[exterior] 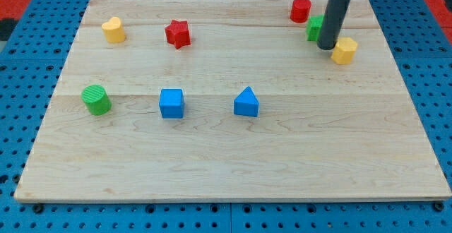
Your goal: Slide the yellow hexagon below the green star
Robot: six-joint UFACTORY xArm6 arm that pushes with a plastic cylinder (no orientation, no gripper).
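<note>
Touching the yellow hexagon [345, 51] from the view's left, my tip [326, 46] is seen bare, the green star [315, 28] just behind.

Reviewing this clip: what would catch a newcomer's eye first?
The dark rod at the view's top right, my tip touching the yellow hexagon and partly hiding the green star. A red cylinder stands just beyond; two blue blocks sit mid-board.
</note>
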